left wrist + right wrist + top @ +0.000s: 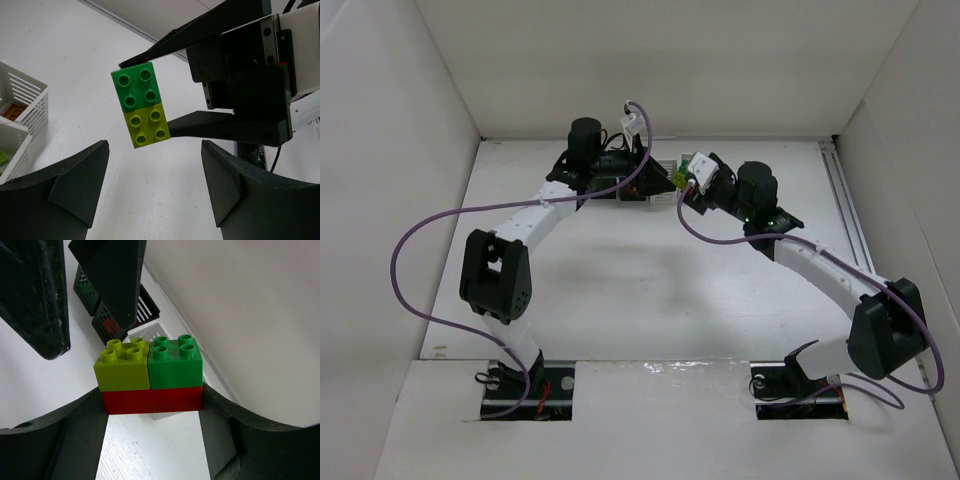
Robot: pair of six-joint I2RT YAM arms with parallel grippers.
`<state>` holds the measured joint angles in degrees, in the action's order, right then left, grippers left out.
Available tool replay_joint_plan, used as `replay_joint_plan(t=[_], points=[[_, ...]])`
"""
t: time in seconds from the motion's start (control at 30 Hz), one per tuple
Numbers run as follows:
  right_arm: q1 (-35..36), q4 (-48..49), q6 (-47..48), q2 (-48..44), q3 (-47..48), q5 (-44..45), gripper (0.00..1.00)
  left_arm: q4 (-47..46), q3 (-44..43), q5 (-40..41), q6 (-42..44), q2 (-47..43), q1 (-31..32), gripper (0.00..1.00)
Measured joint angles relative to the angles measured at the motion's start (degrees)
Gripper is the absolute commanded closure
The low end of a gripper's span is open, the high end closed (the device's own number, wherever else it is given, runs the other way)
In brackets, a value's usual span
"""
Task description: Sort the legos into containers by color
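White table [650,290] — left gripper [154,150] released, right gripper [152,392] grasping lego stack [150,371] — red brick [152,401] seen right-wrist only.

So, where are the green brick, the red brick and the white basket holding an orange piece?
green brick [175,365]: right wrist view, its front face.
red brick [152,399]: right wrist view, middle of its front face.
white basket [37,112]: left wrist view, its slotted side wall.

White table [650,300], matte surface. White walls box it in: back wall [660,60], left wall [380,180], right wall [910,170]. Grey metal rail [846,205] runs along table's right edge, front to back. Near edge: white front panel [660,425] with two dark rectangular cutouts, left [560,395], right [770,402]. Glossy strip [665,366] at seam with table.
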<state>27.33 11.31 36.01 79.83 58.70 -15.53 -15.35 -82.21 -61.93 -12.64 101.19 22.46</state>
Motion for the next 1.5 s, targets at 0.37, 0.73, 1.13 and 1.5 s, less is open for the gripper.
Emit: replay_joint_plan(t=[0.37,0.73,1.13,1.5], points=[[1.9,0.8,-0.5,0.0,-0.2,1.7,1.0,-1.9,-0.3,-0.1,-2.0,2.0,0.2,0.29],[3.5,0.9,-1.4,0.0,-0.2,3.8,1.0,-2.0,-1.1,-0.1,-2.6,3.1,0.6,0.45],[6.9,2.7,-0.6,0.1,-0.7,14.2,1.0,-2.8,-1.2,0.3,-3.3,3.1,1.1,0.76],[2.5,6.8,0.5,-6.5,-9.9,14.5,1.0,-1.6,-1.6,2.2,-1.7,3.1,1.4,0.8]])
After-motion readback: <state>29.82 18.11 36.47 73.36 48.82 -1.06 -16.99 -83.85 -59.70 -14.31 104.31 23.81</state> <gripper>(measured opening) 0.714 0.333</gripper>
